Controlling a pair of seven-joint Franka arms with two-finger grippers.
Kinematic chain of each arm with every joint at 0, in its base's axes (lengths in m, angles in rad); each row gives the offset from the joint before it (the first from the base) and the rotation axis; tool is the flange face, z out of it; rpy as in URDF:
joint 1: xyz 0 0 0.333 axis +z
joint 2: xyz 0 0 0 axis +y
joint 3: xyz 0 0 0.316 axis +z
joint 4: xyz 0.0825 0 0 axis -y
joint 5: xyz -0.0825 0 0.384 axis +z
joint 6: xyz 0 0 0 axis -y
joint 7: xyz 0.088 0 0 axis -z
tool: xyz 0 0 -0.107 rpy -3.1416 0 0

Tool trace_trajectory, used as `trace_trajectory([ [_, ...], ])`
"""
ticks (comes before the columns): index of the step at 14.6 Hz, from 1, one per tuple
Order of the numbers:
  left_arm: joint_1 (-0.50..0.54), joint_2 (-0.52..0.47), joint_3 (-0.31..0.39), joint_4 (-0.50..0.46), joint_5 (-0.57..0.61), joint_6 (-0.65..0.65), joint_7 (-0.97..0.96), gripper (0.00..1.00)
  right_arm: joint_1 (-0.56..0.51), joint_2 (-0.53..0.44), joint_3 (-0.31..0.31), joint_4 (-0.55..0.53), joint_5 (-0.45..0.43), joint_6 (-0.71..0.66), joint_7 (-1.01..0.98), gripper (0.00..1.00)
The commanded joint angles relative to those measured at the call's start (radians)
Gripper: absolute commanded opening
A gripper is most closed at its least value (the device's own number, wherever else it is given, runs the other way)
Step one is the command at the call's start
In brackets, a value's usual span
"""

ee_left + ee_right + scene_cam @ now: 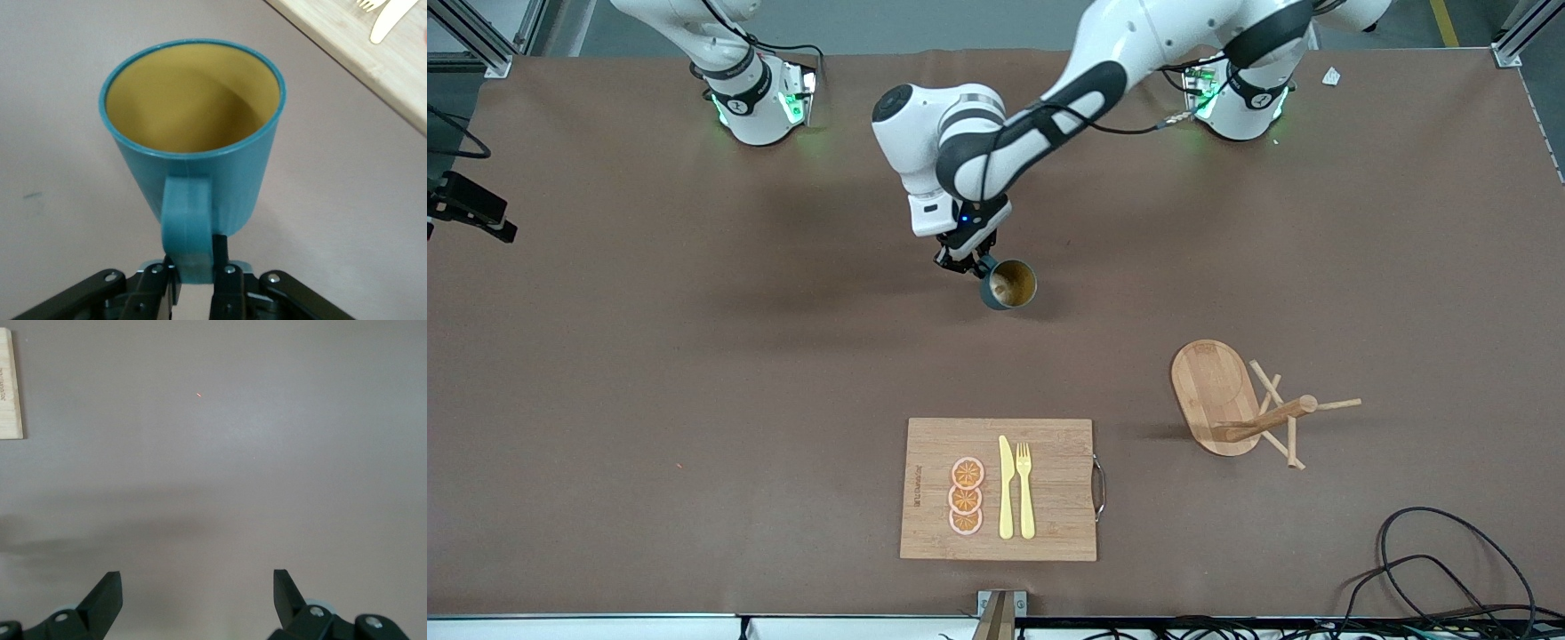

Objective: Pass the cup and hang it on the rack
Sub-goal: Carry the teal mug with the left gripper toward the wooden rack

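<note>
The dark teal cup (1009,284) with a yellowish-brown inside hangs from my left gripper (969,262) over the middle of the table, its mouth tipped toward the front camera. In the left wrist view the gripper (195,270) is shut on the cup's loop handle (189,227), and the cup (193,133) fills the frame. The wooden rack (1258,413) stands on its oval base (1209,387) toward the left arm's end, nearer the front camera than the cup. My right gripper (197,587) is open and empty over bare table; the front view shows only part of it.
A wooden cutting board (1049,489) lies near the front edge with a yellow knife (1006,489), a fork (1024,489) and orange slices (966,496). Its corner shows in both wrist views (373,60) (10,387). Black cables (1449,569) lie at the front corner by the left arm's end.
</note>
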Motion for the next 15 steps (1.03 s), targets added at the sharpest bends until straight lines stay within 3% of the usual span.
trace_trajectory([
  [1,0.197,-0.013,-0.178,-0.031,-0.013,0.023,0.029,0.0,0.022,-0.033,-0.017,-0.035,0.003,0.0,0.037,1.0],
  [5,0.42,0.0,-0.393,-0.031,-0.018,0.026,0.051,0.01,0.022,-0.031,-0.017,-0.031,0.003,-0.005,0.046,1.0],
  [8,0.564,0.0,-0.496,-0.031,-0.088,0.064,0.115,0.01,0.025,-0.033,-0.015,-0.031,0.003,-0.02,0.096,1.0],
  [10,0.641,0.002,-0.541,-0.031,-0.133,0.084,0.147,0.01,0.025,-0.031,-0.015,-0.031,0.003,-0.022,0.091,1.0],
  [15,0.782,0.005,-0.573,-0.048,-0.312,0.139,0.259,0.01,0.022,-0.031,-0.014,-0.029,0.003,-0.031,0.08,1.0],
])
